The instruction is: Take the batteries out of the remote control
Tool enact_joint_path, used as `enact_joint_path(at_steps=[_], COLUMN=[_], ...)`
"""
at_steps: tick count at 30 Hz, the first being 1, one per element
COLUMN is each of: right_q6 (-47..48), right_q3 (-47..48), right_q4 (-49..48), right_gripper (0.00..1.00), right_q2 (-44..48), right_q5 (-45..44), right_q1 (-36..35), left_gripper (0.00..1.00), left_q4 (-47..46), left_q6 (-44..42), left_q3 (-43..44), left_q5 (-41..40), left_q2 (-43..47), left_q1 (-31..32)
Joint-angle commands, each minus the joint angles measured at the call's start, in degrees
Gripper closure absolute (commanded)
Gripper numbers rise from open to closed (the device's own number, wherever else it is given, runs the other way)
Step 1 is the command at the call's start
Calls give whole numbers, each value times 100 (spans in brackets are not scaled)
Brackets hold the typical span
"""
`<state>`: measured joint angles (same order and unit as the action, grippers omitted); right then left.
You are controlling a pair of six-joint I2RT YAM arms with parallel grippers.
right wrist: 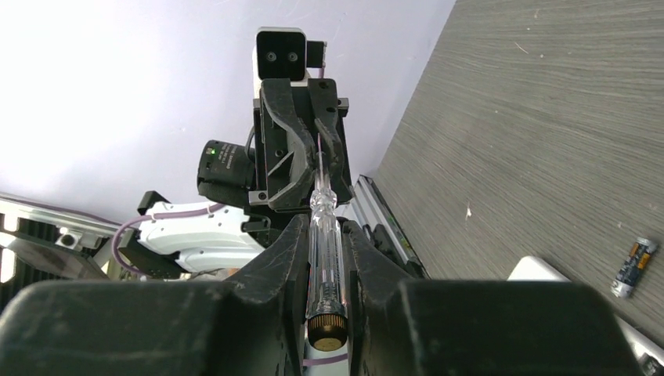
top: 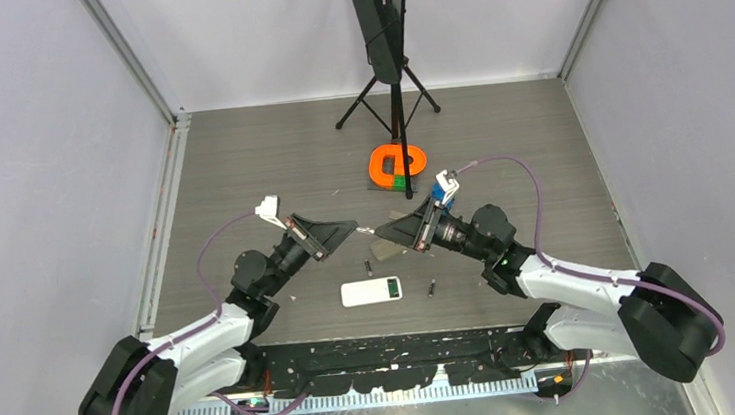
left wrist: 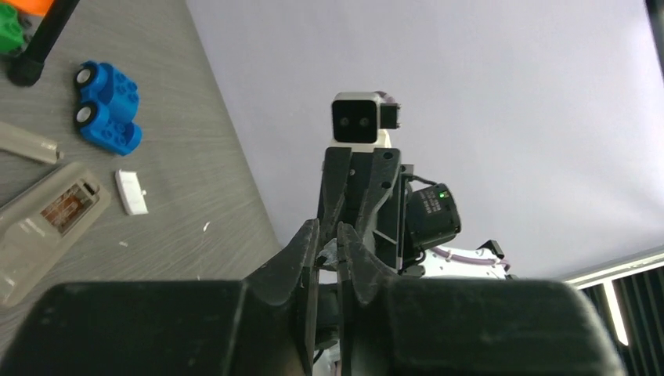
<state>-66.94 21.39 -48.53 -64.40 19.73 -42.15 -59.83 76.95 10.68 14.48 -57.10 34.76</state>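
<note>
On a grey table [top: 241,178], the left gripper [top: 353,228] is slightly open around the shaft of a screwdriver [right wrist: 324,227], the right gripper [top: 382,232] is closed around its clear handle, and loose batteries [top: 368,266] lie beside a white remote [top: 371,291].

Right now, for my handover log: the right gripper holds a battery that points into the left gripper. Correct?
No. The right gripper holds a clear-handled screwdriver, not a battery, as the right wrist view shows. Its thin metal shaft does point into the left gripper.
</note>
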Motion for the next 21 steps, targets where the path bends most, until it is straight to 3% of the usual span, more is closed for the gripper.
enact_joint_path(at_steps=[1, 4, 7, 15, 17, 21], right_q6=[654, 1099, 1571, 2506, 2744, 3089], right_q3=[292, 417, 616, 1718, 2092, 2664], right_q4=[1226, 2500, 3921, 7501, 8302, 9242], right_gripper=[100, 100, 100, 100, 100, 100], right_q2=[491, 1109, 1725, 2021, 1766, 1159], right_q5=[-167, -479, -769, -1282, -1272, -896], right_q1=[-39, -37, -39, -30, -35, -103], left_gripper=[77, 41, 4, 0, 0, 0], left_q4=[162, 877, 2157, 7366, 7971, 8251], left_q6=[-250, -388, -649, -2206, -2427, -2651], left_q3=[-45, -37, 99, 1337, 1538, 1692], left_q5=[-59, -124, -121, -724, -690, -156], left_q2=[140, 464, 988, 1952, 1708, 908], left_q1=[36, 16, -84, -185, -181, -130])
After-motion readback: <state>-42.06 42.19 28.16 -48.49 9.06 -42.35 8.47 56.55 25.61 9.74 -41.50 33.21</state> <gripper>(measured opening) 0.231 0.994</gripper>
